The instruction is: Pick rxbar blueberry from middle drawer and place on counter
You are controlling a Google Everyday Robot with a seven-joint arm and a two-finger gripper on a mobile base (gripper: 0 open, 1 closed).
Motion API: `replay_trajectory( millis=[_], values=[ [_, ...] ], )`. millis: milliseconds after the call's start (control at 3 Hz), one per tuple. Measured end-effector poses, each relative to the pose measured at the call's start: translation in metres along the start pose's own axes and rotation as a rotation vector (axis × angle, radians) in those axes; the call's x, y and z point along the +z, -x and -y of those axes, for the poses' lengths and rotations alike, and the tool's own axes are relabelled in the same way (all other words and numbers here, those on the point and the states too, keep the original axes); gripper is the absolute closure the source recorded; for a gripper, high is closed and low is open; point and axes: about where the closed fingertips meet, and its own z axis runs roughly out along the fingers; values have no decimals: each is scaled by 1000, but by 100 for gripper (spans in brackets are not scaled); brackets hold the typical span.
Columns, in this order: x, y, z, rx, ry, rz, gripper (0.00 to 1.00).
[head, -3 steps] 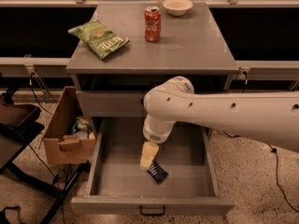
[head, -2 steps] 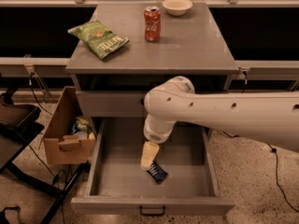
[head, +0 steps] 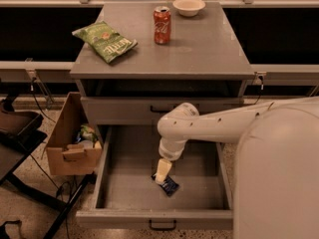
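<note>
The rxbar blueberry (head: 168,185), a dark blue flat bar, lies on the bare grey floor of the open middle drawer (head: 124,183), a little front of centre. My gripper (head: 162,173) hangs from the white arm, points straight down into the drawer, and its cream tip is over the bar's left end, still well above it. The counter (head: 199,49) is the grey cabinet top above.
On the counter are a green crisp bag (head: 104,41) at the left, a red soda can (head: 162,25) and a pale bowl (head: 189,6) at the back. A closed drawer front (head: 124,111) sits above the open drawer. A cardboard box (head: 70,143) stands left of the cabinet.
The arm has dropped lower into the drawer, bringing the gripper down toward the bar's left end. The bar has not moved.
</note>
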Motion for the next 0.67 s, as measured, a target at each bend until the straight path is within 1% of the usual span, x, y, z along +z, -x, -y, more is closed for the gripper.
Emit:
replay_trajectory(
  millis=[333,667],
  values=[
    [60,-18,28,63,-13,-45,0],
    [92,-32,36,125,-23,-81,0]
  ],
)
